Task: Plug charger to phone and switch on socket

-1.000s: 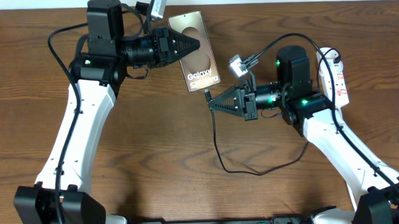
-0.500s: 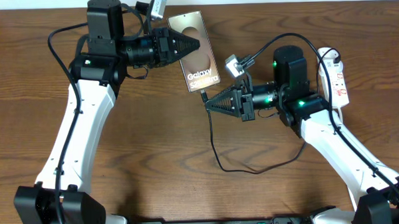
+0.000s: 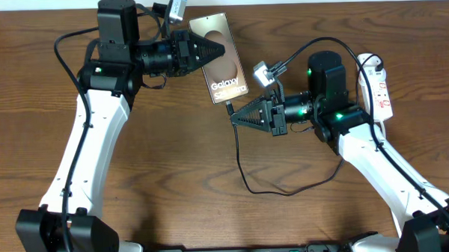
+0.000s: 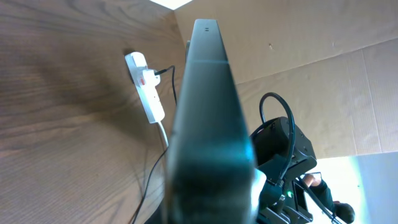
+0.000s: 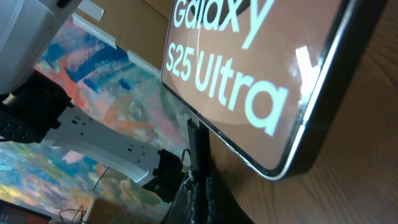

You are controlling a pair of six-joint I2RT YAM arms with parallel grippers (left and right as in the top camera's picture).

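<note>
Closest to you, the charger (image 3: pixel 241 159) lies in a loose loop on the table (image 3: pixel 174 180), then climbs to your right gripper (image 3: pixel 235 118). Its fingers are pinched tight around the charger's small plug end (image 5: pixel 198 146), which points up and left at the phone (image 3: pixel 226 77). In the right wrist view the tip reaches the phone's bottom edge (image 5: pixel 292 155), beside the "Ultra" lettering; you cannot tell whether it sits in the port.

Further back, your left gripper (image 3: pixel 220 50) comes in from the left and is clamped on the phone's upper half, holding it face up and tilted. The left wrist view shows it edge-on (image 4: pixel 208 112), off the wood.

At the far right, beyond the right arm, the socket (image 3: pixel 378 87) lies flat on the table, well apart from the phone, with a black plug in its far end (image 4: pixel 158 71). Its switch position is too small to read.
</note>
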